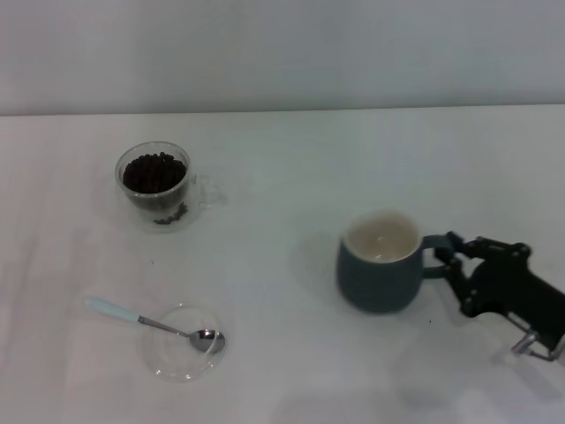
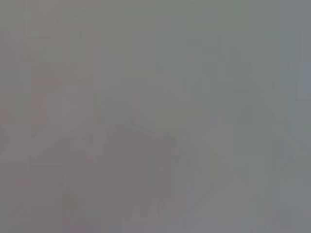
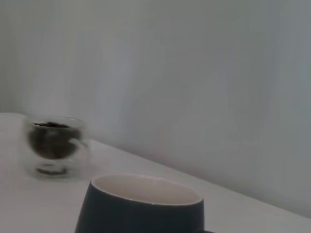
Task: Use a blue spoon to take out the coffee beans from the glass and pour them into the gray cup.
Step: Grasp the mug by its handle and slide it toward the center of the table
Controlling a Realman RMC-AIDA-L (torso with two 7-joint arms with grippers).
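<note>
The glass point(image 1: 154, 187) stands at the far left of the table, full of coffee beans point(image 1: 154, 172). The blue spoon point(image 1: 141, 320) lies at the near left, its metal bowl resting in a flat clear saucer point(image 1: 172, 360). The gray cup point(image 1: 380, 265) stands upright at the right, its cream inside empty and its handle pointing right. My right gripper point(image 1: 450, 261) is at that handle, its fingers closed on it. The right wrist view shows the gray cup point(image 3: 141, 208) close up and the glass point(image 3: 53, 145) beyond it. The left gripper is out of view.
The white table point(image 1: 282, 177) ends at a pale wall behind. The left wrist view shows only a plain grey blur.
</note>
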